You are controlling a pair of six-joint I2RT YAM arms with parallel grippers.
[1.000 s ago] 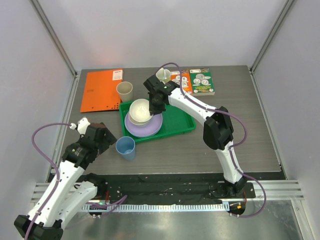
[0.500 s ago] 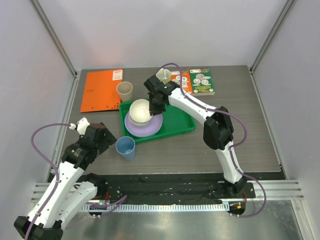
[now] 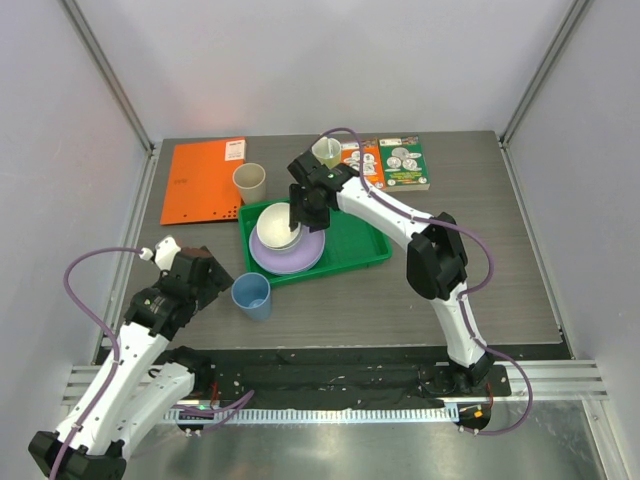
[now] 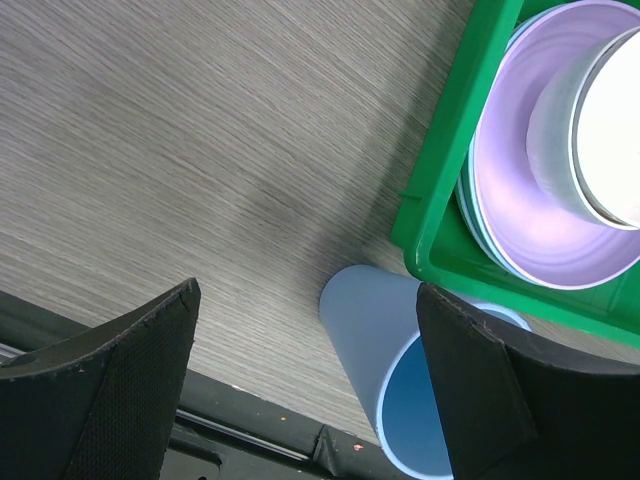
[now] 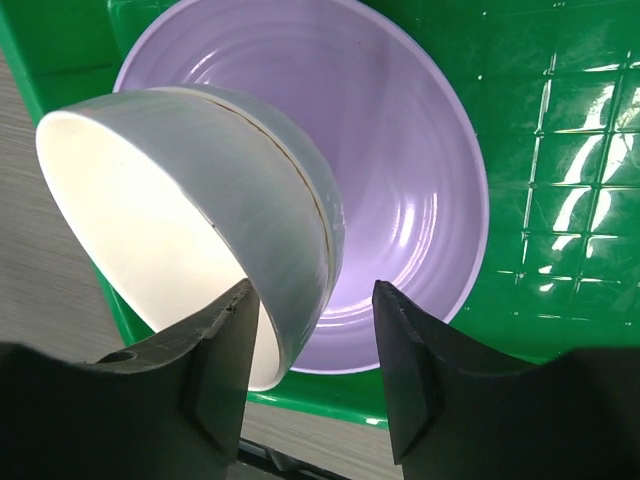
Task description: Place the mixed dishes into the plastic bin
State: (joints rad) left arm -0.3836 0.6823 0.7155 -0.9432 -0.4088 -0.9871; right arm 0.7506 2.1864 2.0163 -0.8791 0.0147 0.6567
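The green plastic bin (image 3: 370,245) holds a lilac plate (image 3: 290,258) stacked on light blue plates, whose edge (image 4: 470,210) shows beneath it. A cream bowl (image 3: 275,225) rests on the lilac plate (image 5: 420,170). My right gripper (image 3: 305,208) hangs over the bowl's right rim, open (image 5: 312,290). The bowl wall (image 5: 300,230) stands between its fingers, with a gap to the right finger. A blue cup (image 3: 251,295) stands on the table in front of the bin. My left gripper (image 3: 205,275) is open (image 4: 305,300) beside the blue cup (image 4: 390,340). A beige cup (image 3: 249,183) stands behind the bin.
An orange folder (image 3: 203,180) lies at the back left. A pale mug (image 3: 326,150) and two printed boxes (image 3: 390,162) sit behind the bin. A black strip runs along the table's near edge (image 4: 250,440). The bin's right half (image 5: 560,150) holds nothing.
The right gripper has shifted slightly left over the bowl, and the bowl now sits a little lower and further left on the lilac plate. The left arm has barely moved.
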